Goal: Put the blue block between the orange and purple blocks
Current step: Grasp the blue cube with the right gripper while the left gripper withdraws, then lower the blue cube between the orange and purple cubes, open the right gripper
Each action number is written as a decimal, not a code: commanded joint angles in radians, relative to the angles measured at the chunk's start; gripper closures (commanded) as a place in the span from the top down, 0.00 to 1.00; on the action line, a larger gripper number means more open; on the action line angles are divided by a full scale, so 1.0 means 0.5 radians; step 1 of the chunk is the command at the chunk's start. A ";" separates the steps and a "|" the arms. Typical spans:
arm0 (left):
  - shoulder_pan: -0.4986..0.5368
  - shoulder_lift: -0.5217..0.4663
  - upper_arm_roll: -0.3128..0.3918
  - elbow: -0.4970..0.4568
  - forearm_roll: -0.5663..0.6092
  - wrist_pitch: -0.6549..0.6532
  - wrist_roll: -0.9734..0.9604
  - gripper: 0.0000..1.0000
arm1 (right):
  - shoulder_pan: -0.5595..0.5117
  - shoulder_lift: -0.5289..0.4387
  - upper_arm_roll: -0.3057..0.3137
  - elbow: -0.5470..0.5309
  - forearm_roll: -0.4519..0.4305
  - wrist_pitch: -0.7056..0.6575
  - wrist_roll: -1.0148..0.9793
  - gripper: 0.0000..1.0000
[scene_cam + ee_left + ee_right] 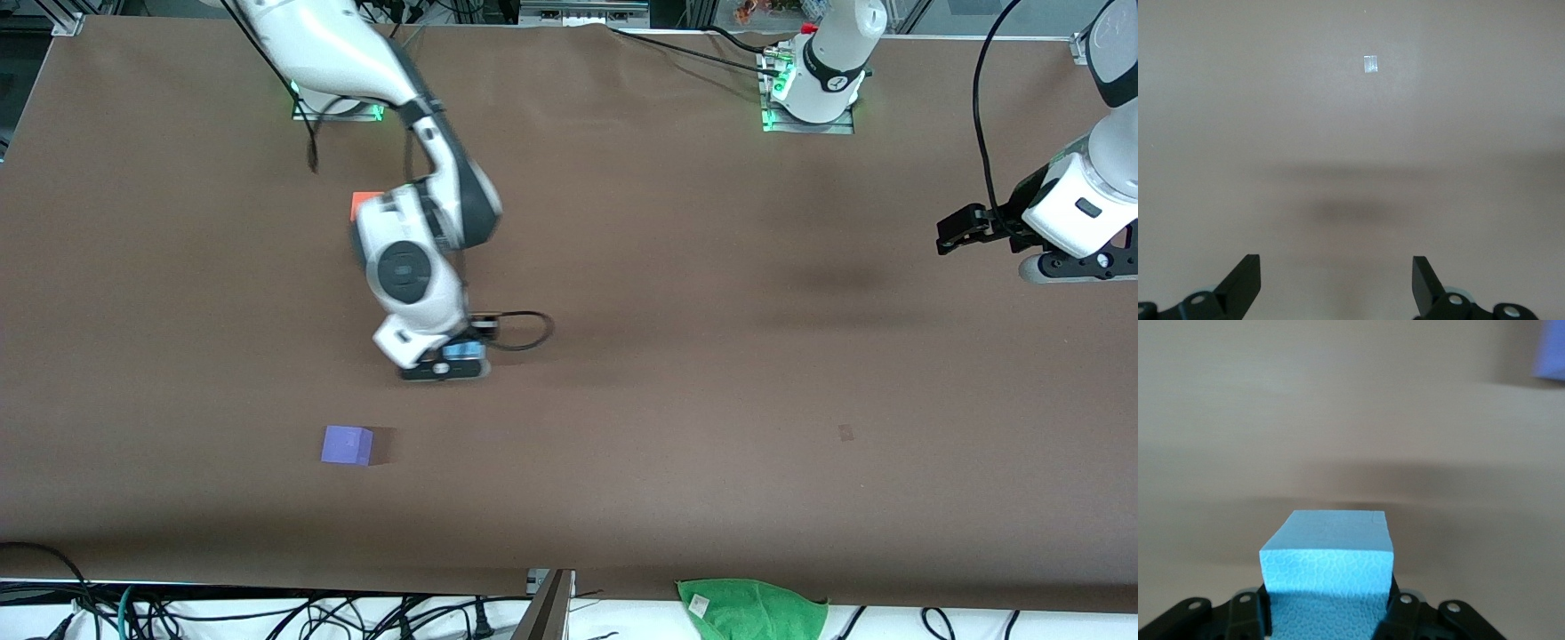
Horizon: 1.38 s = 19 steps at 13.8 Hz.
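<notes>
While the right gripper (pixel 1328 613) hangs over the brown worktop (pixel 711 373), its jaws are clamped on the blue block (pixel 1328 560). This block sits up in the air between the orange block (pixel 363 203), partly hidden by the arm, and the purple block (pixel 347 444), which lies nearer the front camera. Bare worktop surrounds them. At its own end the left gripper (pixel 1337 287) waits with jaws apart, and a green cloth (pixel 751 609) lies at the front edge.

Sky-blue block (pixel 1328 570), purple block (pixel 347 444), orange block (pixel 364 203)
</notes>
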 commanded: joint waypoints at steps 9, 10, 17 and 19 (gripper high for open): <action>0.007 -0.020 -0.018 0.004 -0.043 -0.030 0.034 1.00 | -0.368 -0.342 -0.017 -1.055 0.163 0.921 -0.676 0.04; 0.001 -0.020 -0.018 0.004 -0.043 -0.034 0.025 1.00 | -0.365 -0.339 -0.014 -1.052 0.166 0.921 -0.655 0.07; -0.002 -0.020 -0.018 0.004 -0.040 -0.034 0.025 1.00 | -0.355 -0.302 0.041 -1.046 0.240 0.979 -0.630 0.07; -0.008 -0.020 -0.018 0.007 -0.040 -0.034 0.025 1.00 | -0.358 -0.280 0.041 -1.046 0.240 0.998 -0.624 0.20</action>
